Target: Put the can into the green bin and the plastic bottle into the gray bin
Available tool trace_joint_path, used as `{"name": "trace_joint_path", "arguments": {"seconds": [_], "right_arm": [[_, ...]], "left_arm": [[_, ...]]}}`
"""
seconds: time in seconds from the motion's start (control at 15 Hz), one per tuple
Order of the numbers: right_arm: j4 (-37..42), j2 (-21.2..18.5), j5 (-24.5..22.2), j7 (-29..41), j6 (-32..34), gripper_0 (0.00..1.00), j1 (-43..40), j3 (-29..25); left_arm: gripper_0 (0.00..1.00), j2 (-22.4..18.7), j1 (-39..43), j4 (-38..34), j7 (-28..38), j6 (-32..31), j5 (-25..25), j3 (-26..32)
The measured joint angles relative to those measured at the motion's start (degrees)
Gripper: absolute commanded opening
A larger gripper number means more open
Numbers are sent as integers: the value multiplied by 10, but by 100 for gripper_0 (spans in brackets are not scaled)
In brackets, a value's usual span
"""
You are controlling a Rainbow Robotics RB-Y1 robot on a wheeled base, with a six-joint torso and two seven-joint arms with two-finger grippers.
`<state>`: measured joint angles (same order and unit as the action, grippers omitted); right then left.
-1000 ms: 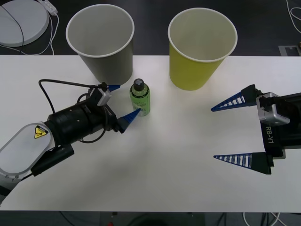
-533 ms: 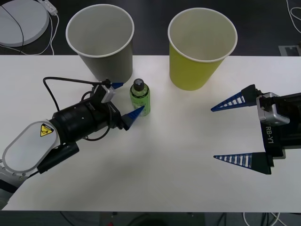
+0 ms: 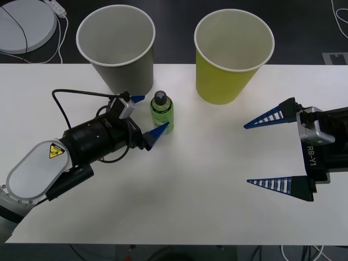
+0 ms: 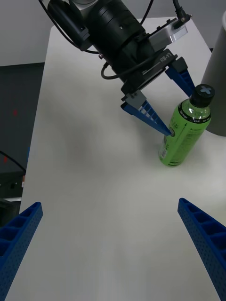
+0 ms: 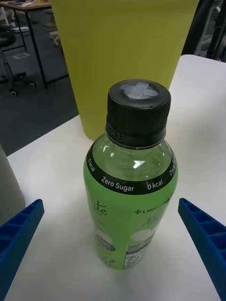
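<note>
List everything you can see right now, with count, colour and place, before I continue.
plastic bottle: 1, bright green, dark cap, upright on table between the two bins
gray bin: 1, gray, white inside, far left
green bin: 1, yellow-green, white inside, far right
table: 1, white
disc: 1, white, on floor, far left
left gripper: 1, blue fingers, open either side of the bottle
right gripper: 1, blue fingers, open, at table's right

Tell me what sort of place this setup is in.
Probably an office or lab used for robot trials. A plain white table holds test props: the gray bin, green bin and plastic bottle. Behind the table stand a desk and a wheeled office chair on dark flooring.
</note>
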<state>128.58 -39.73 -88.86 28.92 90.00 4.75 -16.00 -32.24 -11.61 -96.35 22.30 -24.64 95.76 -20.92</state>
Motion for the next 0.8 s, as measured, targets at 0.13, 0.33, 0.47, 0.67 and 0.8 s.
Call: {"name": "trace_joint_path", "arguments": {"seconds": [0.13,0.33,0.47,0.67,0.8], "right_arm": [[0,0,0,0,0,100,0,0],[0,0,0,0,0,100,0,0],[0,0,0,0,0,100,0,0],[0,0,0,0,0,100,0,0],[0,0,0,0,0,100,0,0]], "left_arm": [[100,5,-7,5,6,1,5,0],[100,12,-25,22,11,2,13,-9],[100,21,-30,27,15,2,17,-11],[100,40,-32,32,20,4,33,-11],[100,47,-35,36,22,5,41,-11]]}}
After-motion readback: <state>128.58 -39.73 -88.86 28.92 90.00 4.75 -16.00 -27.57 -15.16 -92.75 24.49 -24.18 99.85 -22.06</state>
